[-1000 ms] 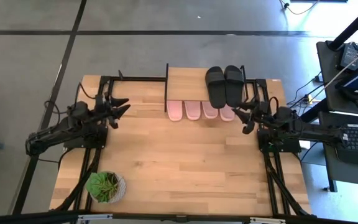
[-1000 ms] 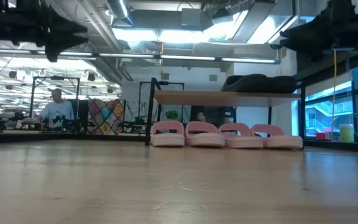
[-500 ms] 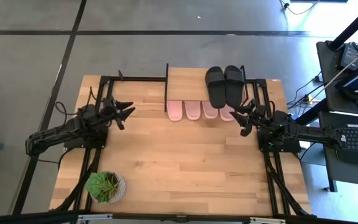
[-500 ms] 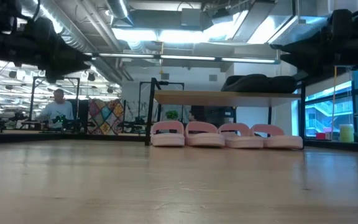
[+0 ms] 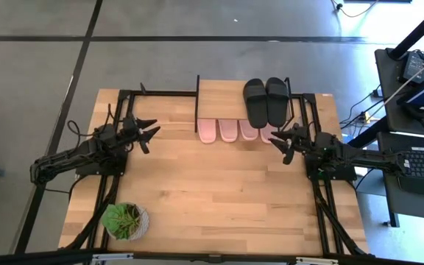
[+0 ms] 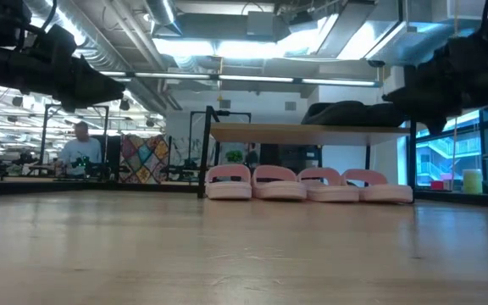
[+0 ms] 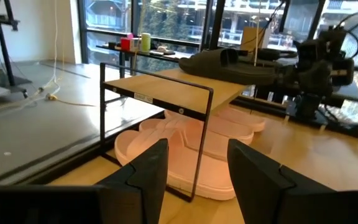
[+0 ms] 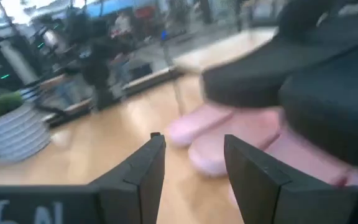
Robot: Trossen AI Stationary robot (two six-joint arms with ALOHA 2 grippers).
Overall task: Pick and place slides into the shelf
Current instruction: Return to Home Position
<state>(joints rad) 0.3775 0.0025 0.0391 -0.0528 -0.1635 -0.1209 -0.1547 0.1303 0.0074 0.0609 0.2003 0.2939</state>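
Moved: right hand (image 5: 281,146) has edged toward the centre of the worktop (image 5: 219,199) vs 1 s ago; left hand (image 5: 153,135) shifted slightly inward, then held; slides unchanged
Left hand: fingers spread, nothing between them; hangs over the worktop's left part, well apart from shelf (image 5: 221,98)
Right hand: fingers apart, empty; just beside the shelf's right end, near the outermost pink slide
Pink slides (image 5: 228,131): 4 in a row under the shelf, side by side, touching or nearly so
Black slides (image 5: 266,101): pair on the plank top, at its right end
Long axis: every slide lies front-to-back, across the plank's length, one end poking out at the open front
Key relation: right arm is the nearer one; shelf leg and last pink slide sit close to its fingers, so I'd say the pull-back should go away from the shelf, not along it
Progress: all 6 look stowed; judged done, only arm retreat left
Writing: small white sticker (image 7: 143,98) on shelf's left end rail, unreadable; pale marks on right hand's body in its wrist view, maybe "6N", unsure
Other: potted plant (image 5: 124,219) at worktop's near-left corner, clear of both arms
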